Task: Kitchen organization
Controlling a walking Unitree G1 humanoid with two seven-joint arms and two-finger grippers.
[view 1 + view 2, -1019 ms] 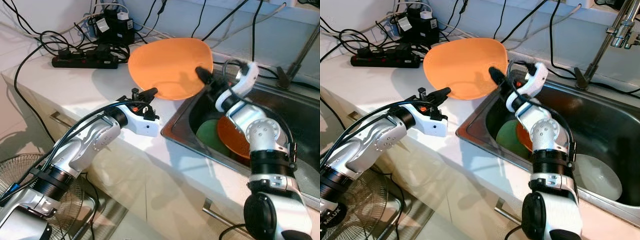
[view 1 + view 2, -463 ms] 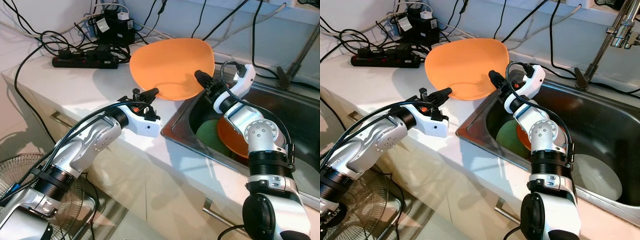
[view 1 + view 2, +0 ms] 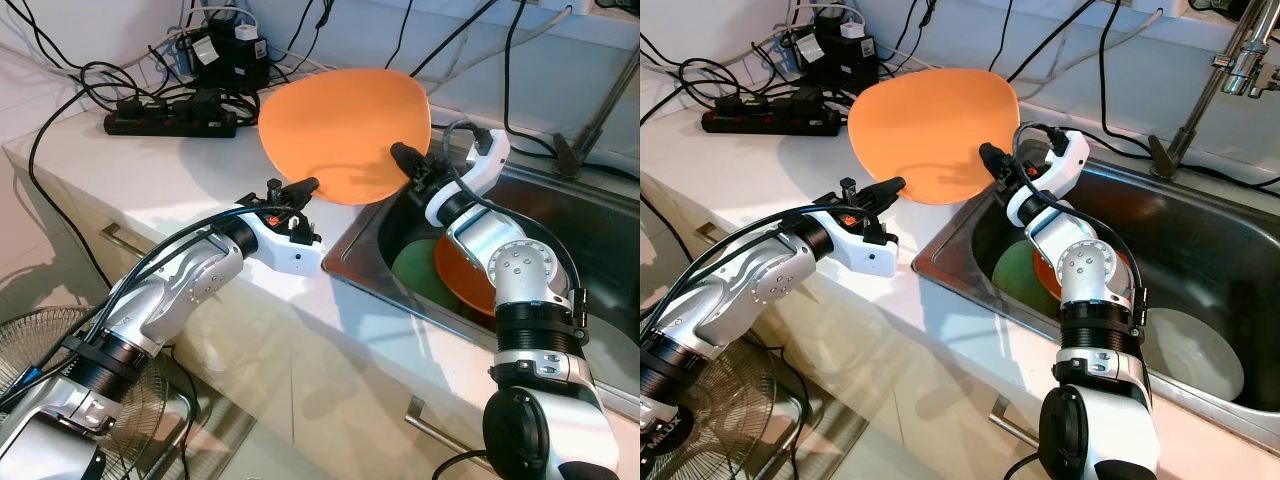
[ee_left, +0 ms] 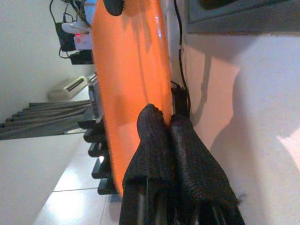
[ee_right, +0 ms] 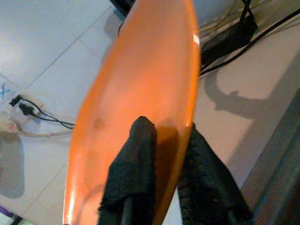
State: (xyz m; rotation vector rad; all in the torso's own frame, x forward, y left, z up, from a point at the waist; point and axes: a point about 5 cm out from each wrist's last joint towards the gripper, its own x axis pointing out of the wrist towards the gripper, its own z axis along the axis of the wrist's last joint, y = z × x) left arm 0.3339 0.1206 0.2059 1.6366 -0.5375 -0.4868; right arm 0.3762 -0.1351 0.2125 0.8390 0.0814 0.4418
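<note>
A large orange plate (image 3: 345, 130) is held tilted almost on edge above the white counter (image 3: 150, 190), just left of the sink. My right gripper (image 3: 402, 157) is shut on its right rim, one finger on each face (image 5: 136, 154). My left gripper (image 3: 308, 183) meets the plate's lower left rim. In the left wrist view its fingers (image 4: 152, 140) are closed together, with the rim (image 4: 161, 101) running into the cleft at their tips.
The steel sink (image 3: 600, 230) holds a green plate (image 3: 412, 270), an orange dish (image 3: 465, 275) and a white bowl (image 3: 1195, 365). A power strip (image 3: 170, 122) and tangled cables lie at the back left of the counter. A faucet (image 3: 1240, 50) stands at the back right.
The plate has tipped more upright and shifted slightly right with my right gripper. My left gripper has stayed at the plate's lower rim.
</note>
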